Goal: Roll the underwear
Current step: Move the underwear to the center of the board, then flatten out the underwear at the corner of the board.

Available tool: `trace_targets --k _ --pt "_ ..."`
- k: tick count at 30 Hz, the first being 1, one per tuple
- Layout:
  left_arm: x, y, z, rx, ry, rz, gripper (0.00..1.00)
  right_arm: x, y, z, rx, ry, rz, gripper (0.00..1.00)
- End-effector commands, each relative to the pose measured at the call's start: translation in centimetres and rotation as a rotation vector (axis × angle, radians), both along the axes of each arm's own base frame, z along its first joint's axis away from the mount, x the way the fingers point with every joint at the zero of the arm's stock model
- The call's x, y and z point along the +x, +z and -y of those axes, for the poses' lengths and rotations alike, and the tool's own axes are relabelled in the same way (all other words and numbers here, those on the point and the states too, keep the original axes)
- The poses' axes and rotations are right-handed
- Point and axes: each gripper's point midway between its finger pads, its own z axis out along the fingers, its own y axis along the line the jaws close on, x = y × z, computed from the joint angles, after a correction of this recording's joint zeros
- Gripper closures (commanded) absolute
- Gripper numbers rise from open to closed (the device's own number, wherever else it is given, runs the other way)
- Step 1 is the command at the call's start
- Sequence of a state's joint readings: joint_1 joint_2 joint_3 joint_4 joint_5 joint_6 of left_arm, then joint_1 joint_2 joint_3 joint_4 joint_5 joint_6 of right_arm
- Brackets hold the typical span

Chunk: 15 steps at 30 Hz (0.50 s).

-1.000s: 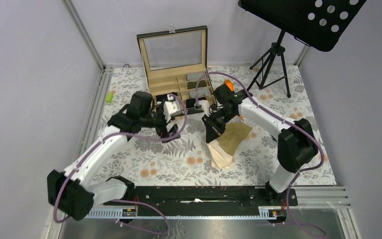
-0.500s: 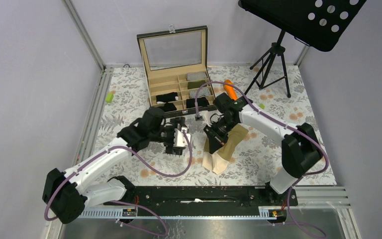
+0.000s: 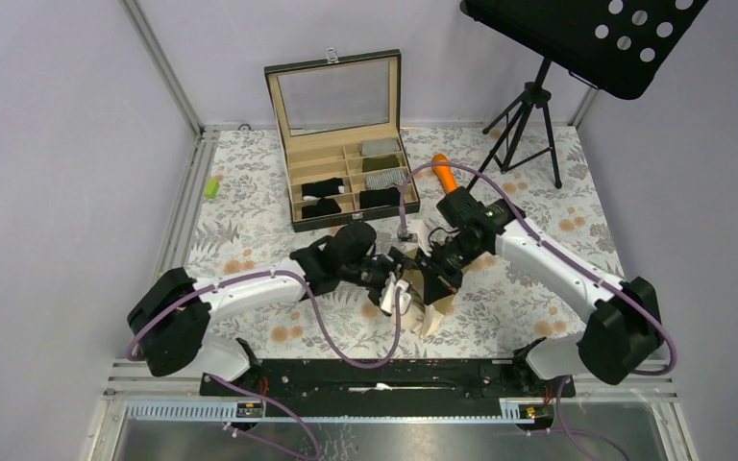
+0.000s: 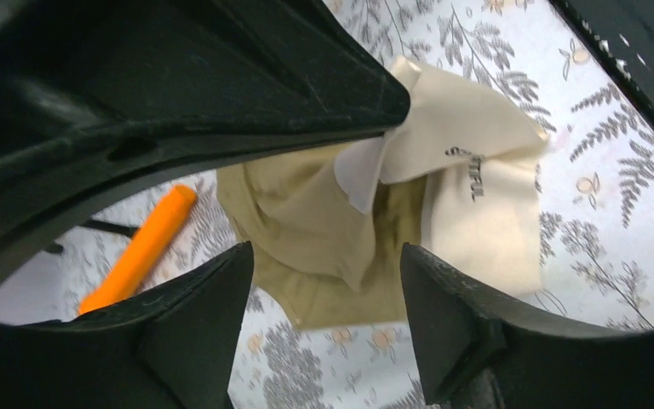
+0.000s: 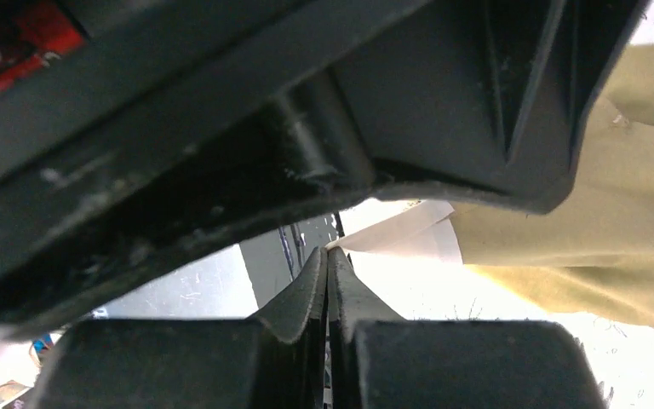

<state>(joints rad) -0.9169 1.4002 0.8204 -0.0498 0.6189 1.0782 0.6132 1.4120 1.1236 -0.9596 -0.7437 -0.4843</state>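
An olive-tan underwear [image 4: 315,221] with a cream part [image 4: 485,213] hangs crumpled, partly lifted off the floral tabletop, and in the top view shows as cream fabric [image 3: 432,315] under both grippers. My right gripper [image 5: 327,251] is shut, pinching an edge of the garment's cream part [image 5: 409,234] at its fingertips; it hovers mid-table [image 3: 439,277]. My left gripper [image 4: 324,285] is open, with the olive fabric's lower edge just beyond its fingertips [image 4: 213,315] and nothing between them. In the top view it sits close to the left of the right gripper [image 3: 401,291].
An open wooden box [image 3: 346,178] with compartments holding rolled black and grey pieces stands at the back. An orange carrot-shaped stick [image 3: 444,173] lies right of it. A music stand's tripod [image 3: 528,115] is at the back right, and a small green cylinder [image 3: 211,187] at far left.
My left arm swung from beside the box to the middle, reaching the underwear, and its jaws narrowed a little. My right gripper carried the fabric nearer and slightly right.
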Motion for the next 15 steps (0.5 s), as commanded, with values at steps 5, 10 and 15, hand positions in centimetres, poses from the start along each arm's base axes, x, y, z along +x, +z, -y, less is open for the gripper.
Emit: trace_targets --k 5,10,15 --pt "-1.3 4.6 4.9 -0.217 -0.227 0.143 0.36 -1.7 0.4 2.1 0.01 0.022 0.043 1.0" --pt "-2.1 3.9 5.6 -0.193 -0.294 0.082 0.44 -1.0 1.1 2.5 0.011 0.017 0.101 1.0" --pt "-2.3 3.8 4.6 -0.196 -0.223 0.046 0.41 0.2 2.5 2.7 0.055 -0.036 0.226 1.0"
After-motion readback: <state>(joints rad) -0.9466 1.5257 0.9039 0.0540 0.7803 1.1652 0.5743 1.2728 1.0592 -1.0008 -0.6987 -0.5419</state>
